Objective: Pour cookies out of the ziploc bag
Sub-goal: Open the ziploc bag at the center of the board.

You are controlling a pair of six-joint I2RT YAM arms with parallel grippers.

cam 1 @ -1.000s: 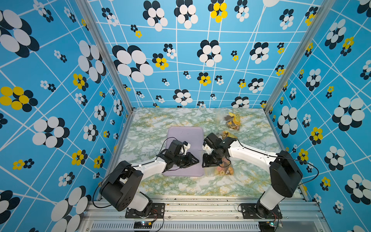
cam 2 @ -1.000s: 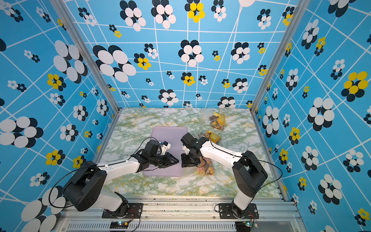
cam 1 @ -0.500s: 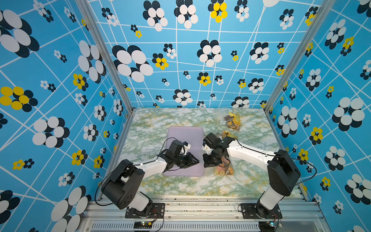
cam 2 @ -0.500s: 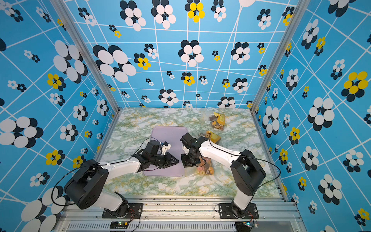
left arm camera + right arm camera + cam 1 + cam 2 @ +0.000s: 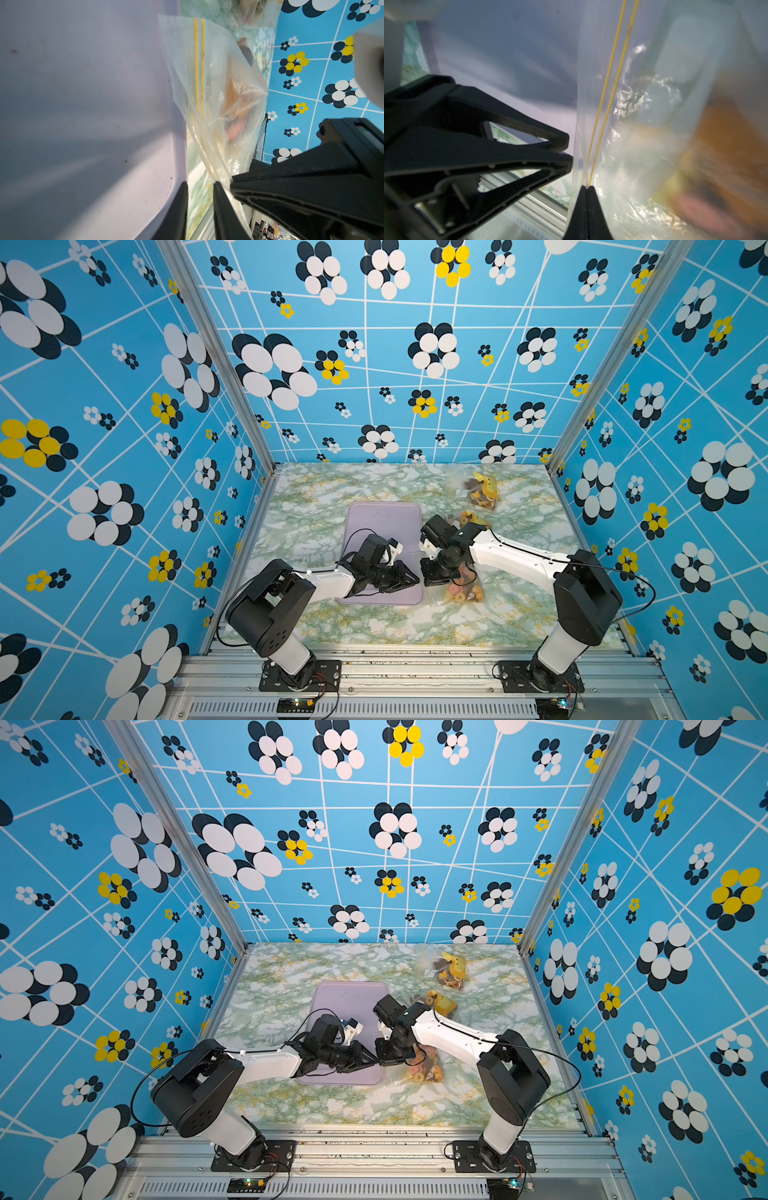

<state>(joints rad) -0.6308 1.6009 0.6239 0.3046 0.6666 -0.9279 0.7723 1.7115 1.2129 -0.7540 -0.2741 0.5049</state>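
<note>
The clear ziploc bag (image 5: pixel 446 599) lies on the marble table just right of the lilac tray (image 5: pixel 382 518). It holds pink, tan and brown cookies (image 5: pixel 461 593). My right gripper (image 5: pixel 587 187) is shut on the bag's (image 5: pixel 643 104) mouth edge, right at the two yellow zip lines (image 5: pixel 610 72). The cookies (image 5: pixel 726 145) show as a blur through the film. My left gripper (image 5: pixel 200 184) hovers over the tray's (image 5: pixel 83 104) corner, slightly open, with only table showing between its fingers. The bag film (image 5: pixel 207 72) runs along the outside of one finger. In both top views the two grippers nearly meet (image 5: pixel 378 1057).
Two more clear bags of snacks lie on the table: one at the back right (image 5: pixel 480 489), one partly under my right arm (image 5: pixel 473 518). Blue flowered walls close in three sides. A metal rail (image 5: pixel 415 655) runs along the front edge.
My right gripper has closed onto the bag's zip edge. The right arm has stayed almost where it was, the left arm has moved down and toward the right gripper, and the left gripper's opening is unchanged.
</note>
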